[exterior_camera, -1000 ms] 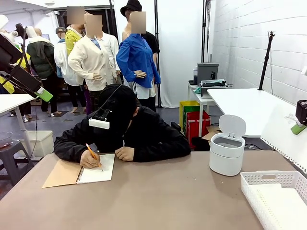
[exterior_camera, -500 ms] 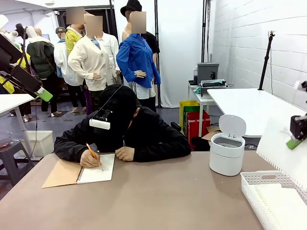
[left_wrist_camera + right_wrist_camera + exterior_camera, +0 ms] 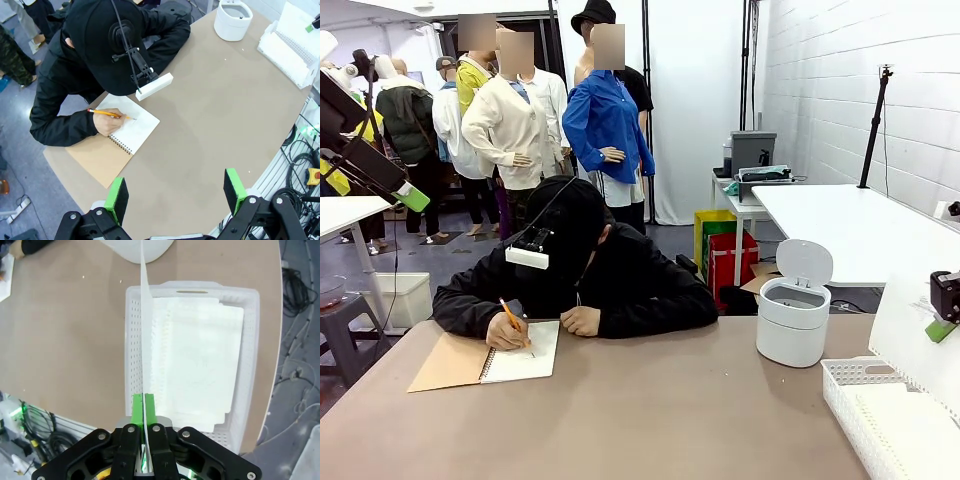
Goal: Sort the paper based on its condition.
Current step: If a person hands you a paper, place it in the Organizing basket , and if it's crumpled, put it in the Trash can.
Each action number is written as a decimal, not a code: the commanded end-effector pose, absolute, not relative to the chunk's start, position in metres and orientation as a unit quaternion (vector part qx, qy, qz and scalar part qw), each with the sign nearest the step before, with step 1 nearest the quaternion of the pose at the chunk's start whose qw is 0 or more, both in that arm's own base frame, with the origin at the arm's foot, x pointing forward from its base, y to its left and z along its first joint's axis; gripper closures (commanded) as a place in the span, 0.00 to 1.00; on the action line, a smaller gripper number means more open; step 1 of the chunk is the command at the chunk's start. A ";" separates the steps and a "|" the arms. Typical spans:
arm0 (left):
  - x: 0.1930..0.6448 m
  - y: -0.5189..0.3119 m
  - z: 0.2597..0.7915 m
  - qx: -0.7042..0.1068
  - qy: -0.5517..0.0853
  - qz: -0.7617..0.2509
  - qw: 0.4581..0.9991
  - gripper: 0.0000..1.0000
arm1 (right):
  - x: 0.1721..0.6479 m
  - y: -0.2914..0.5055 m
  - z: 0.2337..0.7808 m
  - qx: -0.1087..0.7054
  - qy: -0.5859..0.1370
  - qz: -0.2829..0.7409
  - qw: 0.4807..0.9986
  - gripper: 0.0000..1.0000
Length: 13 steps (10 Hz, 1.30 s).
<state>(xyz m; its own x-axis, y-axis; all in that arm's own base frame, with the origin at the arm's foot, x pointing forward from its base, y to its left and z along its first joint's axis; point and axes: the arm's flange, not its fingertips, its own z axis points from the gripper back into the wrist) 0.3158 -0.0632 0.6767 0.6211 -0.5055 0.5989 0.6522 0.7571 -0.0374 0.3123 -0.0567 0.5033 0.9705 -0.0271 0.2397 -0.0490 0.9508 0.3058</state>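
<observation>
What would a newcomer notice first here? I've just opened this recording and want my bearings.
Probably the right hand, shut on a flat white sheet of paper held on edge above the white basket, where more flat sheets lie. Next, the person at the far side, bent low over a spiral notebook and writing with a pencil. A small white bin stands open by the basket.

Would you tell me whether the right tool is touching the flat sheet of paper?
Touching: in the right wrist view, the right tool's green pads are shut on the sheet's edge, above the white basket.
</observation>
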 end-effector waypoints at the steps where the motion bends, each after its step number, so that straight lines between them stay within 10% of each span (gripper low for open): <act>1: 0.316 -0.063 0.677 -0.126 -0.292 -0.324 0.891 0.00 | 0.281 -0.042 0.434 0.177 -0.106 -0.019 0.978 1.00; 12: 0.316 -0.063 0.677 -0.126 -0.292 -0.324 0.891 0.00 | 0.242 -0.006 0.360 0.144 -0.059 -0.028 0.987 1.00; 13: 0.316 -0.063 0.677 -0.126 -0.292 -0.324 0.891 0.00 | 0.234 -0.003 0.354 0.140 -0.048 -0.032 0.988 0.87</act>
